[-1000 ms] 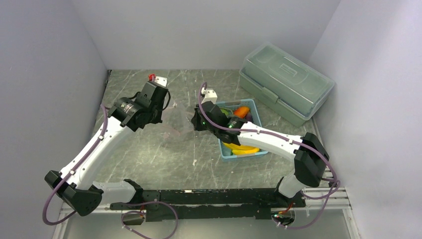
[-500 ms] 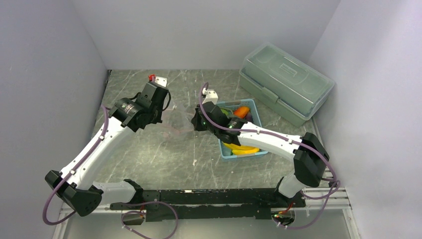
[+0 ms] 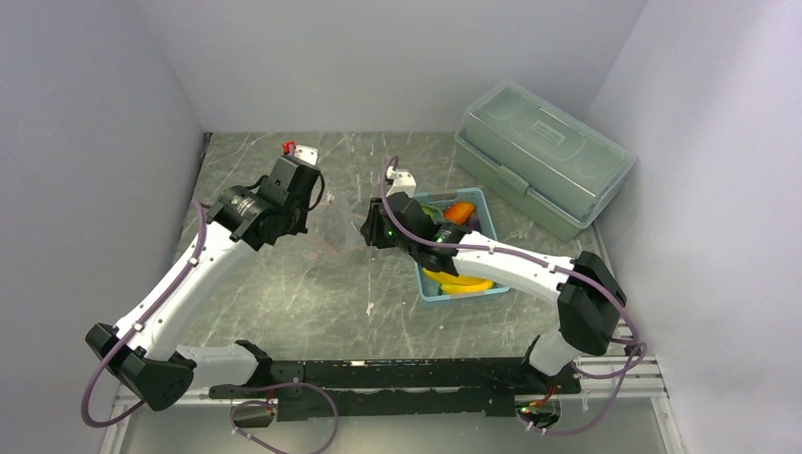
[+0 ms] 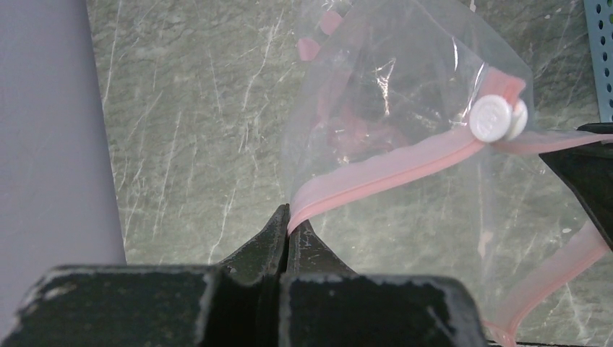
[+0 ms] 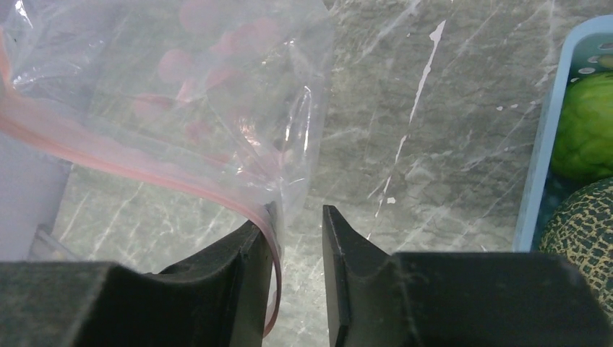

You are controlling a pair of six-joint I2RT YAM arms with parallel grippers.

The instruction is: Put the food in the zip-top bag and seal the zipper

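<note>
Zip-top bag (image 4: 405, 87) held between both arms, middle of table (image 4: 188, 108). Zipper (image 4: 383, 170) pinched tight by left gripper (image 4: 289, 215). Right gripper (image 5: 300, 217) fingers a little apart; strip only leaned on one finger, not squeezed. Food (image 5: 582, 130) kept in blue basket (image 5: 538, 144), right of bag. Risk: bag hung from one corner, so mouth could be flopped shut and food dropped outside.

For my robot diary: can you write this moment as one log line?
left hand: shut on zipper | right hand: open at bag edge | food: in blue basket
</note>
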